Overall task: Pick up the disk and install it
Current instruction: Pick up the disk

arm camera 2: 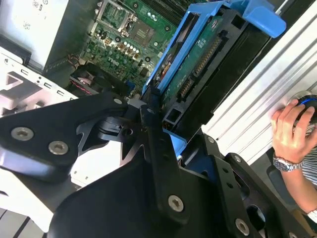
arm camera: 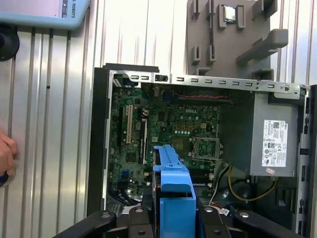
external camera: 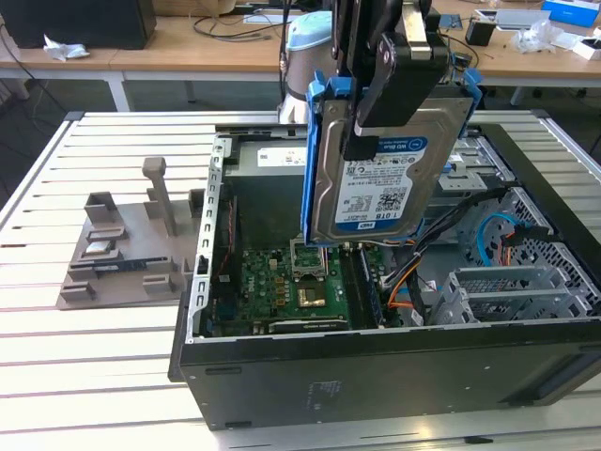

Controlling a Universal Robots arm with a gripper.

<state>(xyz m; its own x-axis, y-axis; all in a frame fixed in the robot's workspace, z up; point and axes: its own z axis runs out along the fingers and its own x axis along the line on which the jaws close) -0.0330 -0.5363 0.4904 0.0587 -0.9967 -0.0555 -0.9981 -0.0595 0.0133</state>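
Above the open computer case (external camera: 376,376), the disk (external camera: 376,188) hangs clear of the chassis and touches none of it. It stands on its short edge with its long axis close to upright. The lower end points toward 6 o'clock at the green motherboard (external camera: 291,282). The blue carrier rail runs along both long sides. The labelled face is turned to the exterior camera and carries a white-and-blue sticker with barcodes and small print. The opposite face, a green circuit board with a connector strip, shows in the second wrist view (arm camera 2: 198,59). The tool (external camera: 366,132) is clamped on the disk from 12 o'clock, with one black finger (external camera: 390,85) laid across the labelled face and its partner behind. The case lies on its side on the slatted table (external camera: 94,376). At 3 o'clock from the disk, on the exterior view's right, sit metal bays with orange and blue cables (external camera: 507,235). At 9 o'clock from the case, on the exterior view's left, rests a grey fixture (external camera: 122,254). A grey metal box with a white sticker (arm camera: 275,144) occupies one corner of the case. A person's hand (arm camera 2: 292,124), wearing a wristwatch (arm camera 2: 283,163), rests at the table's edge.
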